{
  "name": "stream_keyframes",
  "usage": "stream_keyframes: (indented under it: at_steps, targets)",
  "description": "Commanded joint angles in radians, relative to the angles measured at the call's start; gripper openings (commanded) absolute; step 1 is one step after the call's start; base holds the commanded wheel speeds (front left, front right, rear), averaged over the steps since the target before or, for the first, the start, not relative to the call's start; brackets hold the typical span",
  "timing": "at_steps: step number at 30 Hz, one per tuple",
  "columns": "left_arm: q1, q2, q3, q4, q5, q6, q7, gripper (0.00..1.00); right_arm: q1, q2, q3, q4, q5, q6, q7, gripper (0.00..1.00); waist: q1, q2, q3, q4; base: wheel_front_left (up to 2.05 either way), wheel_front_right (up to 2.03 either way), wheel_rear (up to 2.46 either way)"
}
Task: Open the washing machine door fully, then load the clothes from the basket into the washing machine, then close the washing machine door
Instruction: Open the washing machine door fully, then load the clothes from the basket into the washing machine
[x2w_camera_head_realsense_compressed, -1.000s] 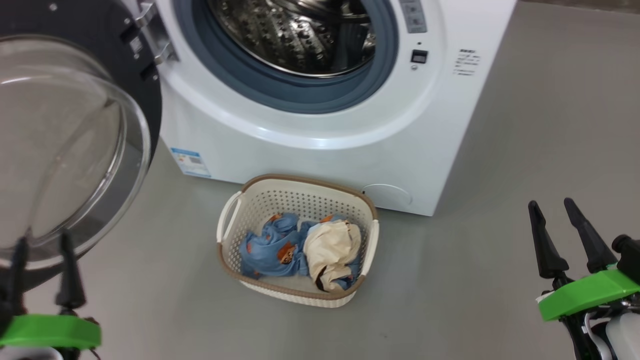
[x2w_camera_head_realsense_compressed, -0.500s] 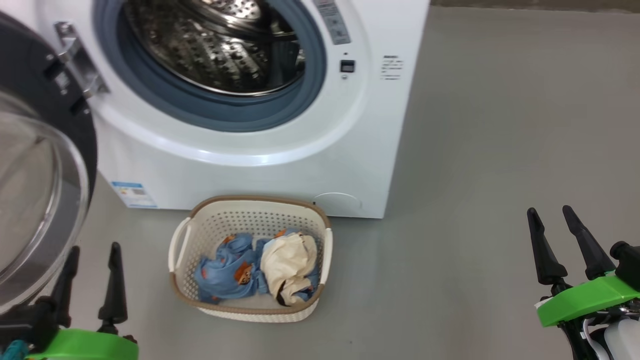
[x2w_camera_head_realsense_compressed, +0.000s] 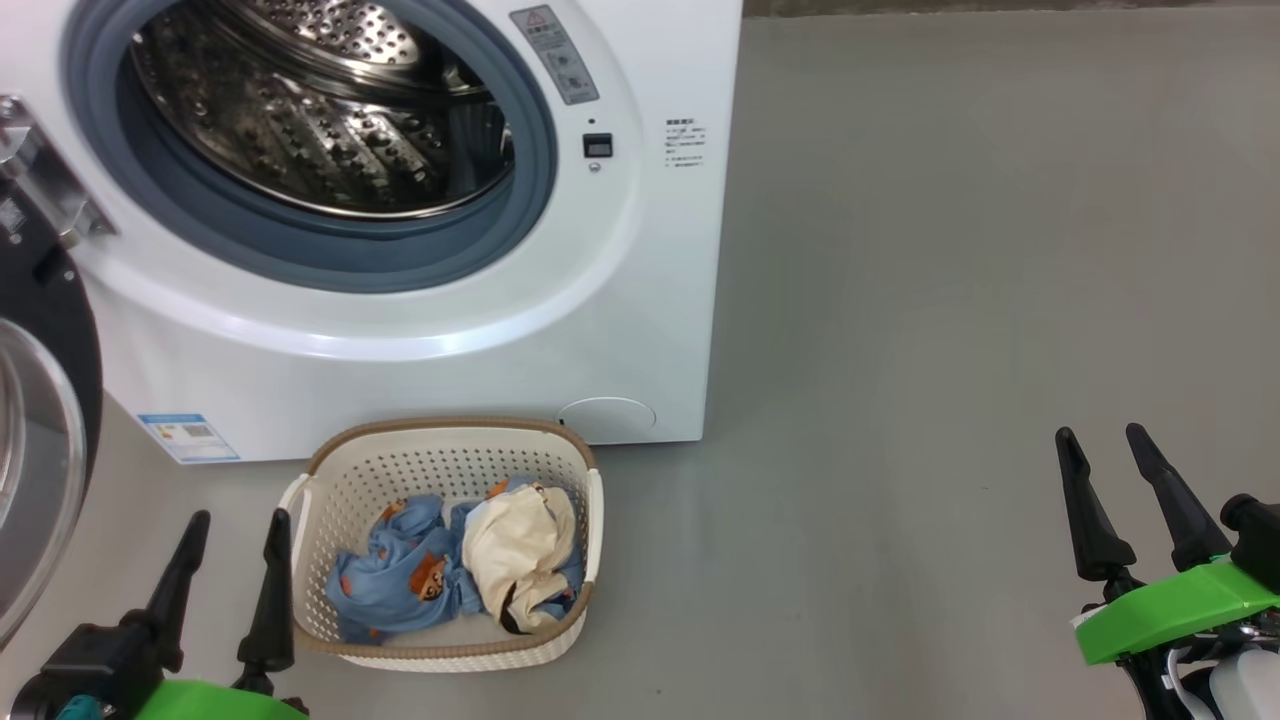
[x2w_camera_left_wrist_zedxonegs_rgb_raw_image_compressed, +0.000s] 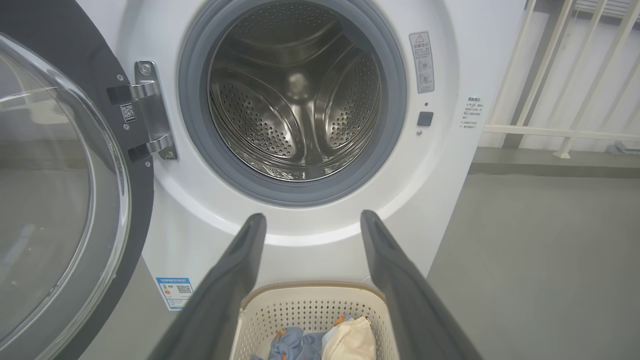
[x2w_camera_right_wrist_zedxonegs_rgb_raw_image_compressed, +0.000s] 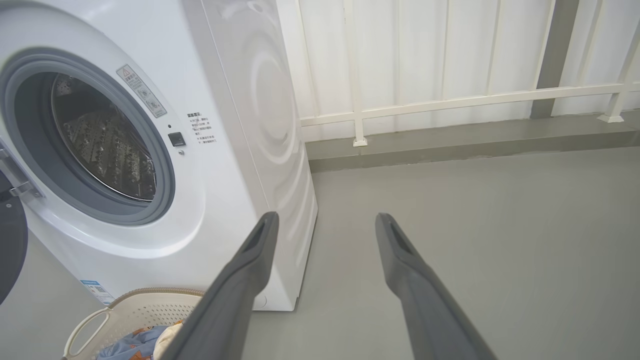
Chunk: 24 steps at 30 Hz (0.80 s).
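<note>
A: How do the grippers stand?
B: Left gripper (x2w_camera_head_realsense_compressed: 238, 520), lower left, is spread wide and empty, its tips by the basket (x2w_camera_head_realsense_compressed: 440, 426). Right gripper (x2w_camera_head_realsense_compressed: 1098, 436), lower right, is equally wide and empty over grey floor (x2w_camera_head_realsense_compressed: 950, 300).
A: The clothes?
B: The clothes (x2w_camera_head_realsense_compressed: 450, 565) lie in the basket, lower centre, before the washing machine (x2w_camera_head_realsense_compressed: 640, 300). The washing machine door (x2w_camera_head_realsense_compressed: 55, 320) hangs open at the left edge. Both grippers point up-frame.

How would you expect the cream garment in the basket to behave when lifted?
The cream garment lies crumpled, so it will probably droop limply. It is small, so likely light. It overlaps the blue garment, which may drag along.
</note>
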Motion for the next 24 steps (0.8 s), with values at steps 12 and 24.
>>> stream_keyframes:
  at_steps: [12,24]
  targets:
    - [-0.009,0.024,0.019,-0.033,-0.013,0.001,-0.006,1.0,-0.003,-0.01,0.004,-0.026,-0.008,0.005,-0.009,1.0,0.0,0.0,-0.004,-0.021,0.0,0.0,0.0]
    - [-0.006,0.022,0.011,-0.017,-0.035,0.001,-0.006,1.0,0.003,-0.01,0.009,-0.026,-0.007,0.005,-0.009,1.0,0.0,0.0,-0.012,-0.015,0.0,0.0,0.0]
